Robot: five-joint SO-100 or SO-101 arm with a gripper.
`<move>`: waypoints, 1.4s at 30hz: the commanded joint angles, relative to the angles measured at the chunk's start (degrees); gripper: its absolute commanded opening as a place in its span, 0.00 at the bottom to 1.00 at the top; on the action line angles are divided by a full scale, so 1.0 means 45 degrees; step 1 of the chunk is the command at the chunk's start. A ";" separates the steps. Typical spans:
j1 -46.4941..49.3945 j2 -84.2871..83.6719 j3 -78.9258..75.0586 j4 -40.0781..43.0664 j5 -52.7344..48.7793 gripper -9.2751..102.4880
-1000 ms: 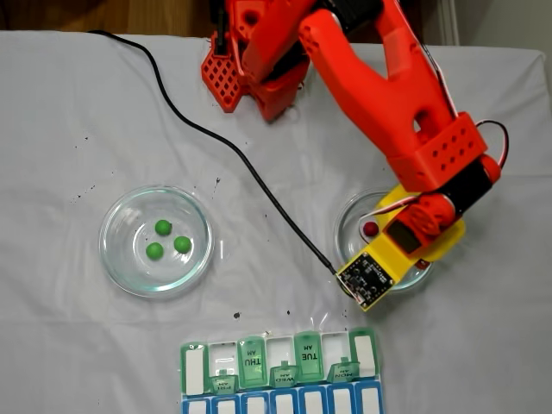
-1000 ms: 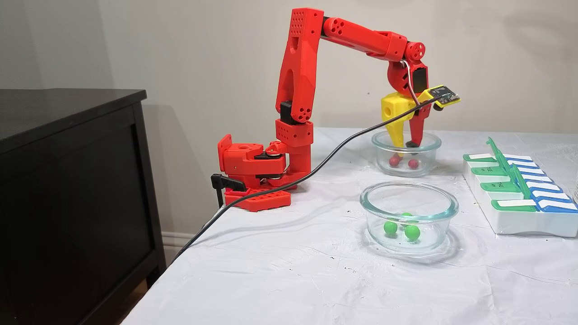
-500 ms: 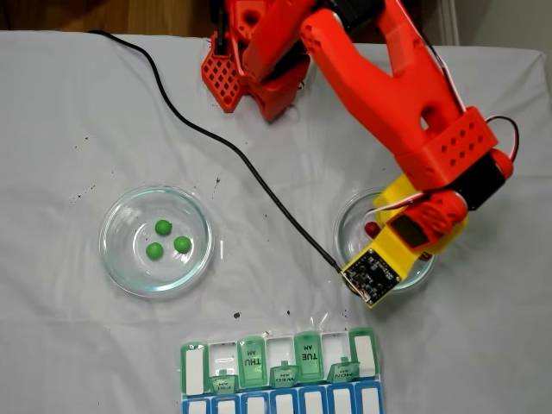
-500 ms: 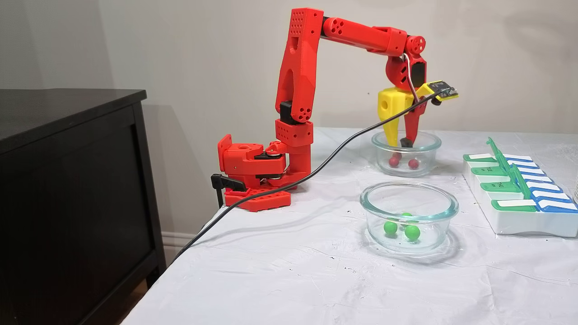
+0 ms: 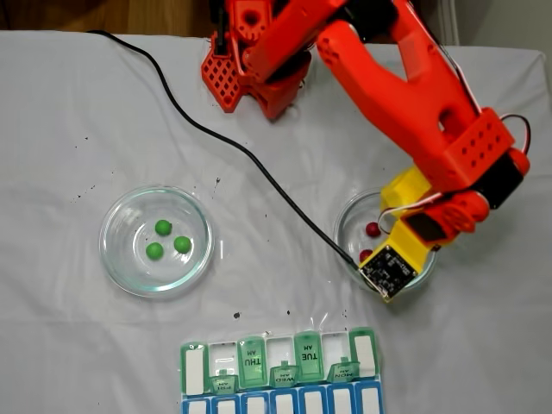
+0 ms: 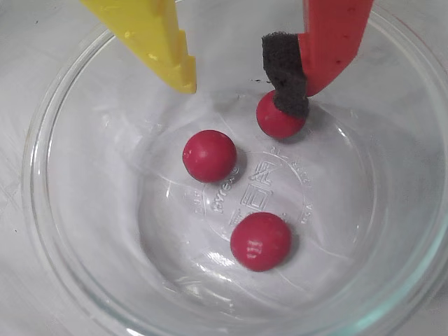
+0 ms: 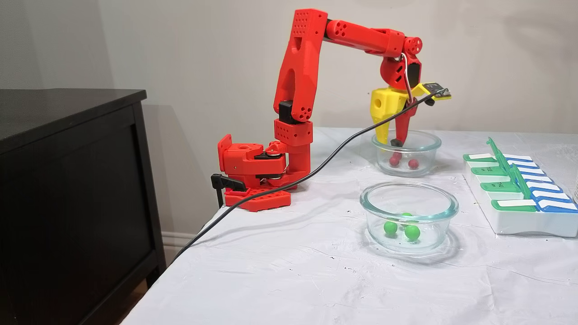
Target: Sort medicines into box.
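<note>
Wrist view: gripper (image 6: 241,87) part open over three smooth red balls (image 6: 209,155) in glass dish (image 6: 63,238).

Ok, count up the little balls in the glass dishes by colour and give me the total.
Green balls: 3
Red balls: 3
Total: 6

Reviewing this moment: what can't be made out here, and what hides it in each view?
- Third red ball: in a fixed view two red balls show; the camera board covers the rest of the dish.
- Pill organizer: cut off by the bottom edge; compartment contents unreadable.
- Gripper: open, but whether its foam pad touches the ball beneath is unclear.
</note>
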 commanded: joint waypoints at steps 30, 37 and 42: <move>0.0293 0.1094 -0.0996 -0.0352 0.0547 0.08; 0.1797 0.3320 -0.2852 0.0625 0.0293 0.08; 0.3164 0.4004 -0.4766 0.1504 0.0098 0.08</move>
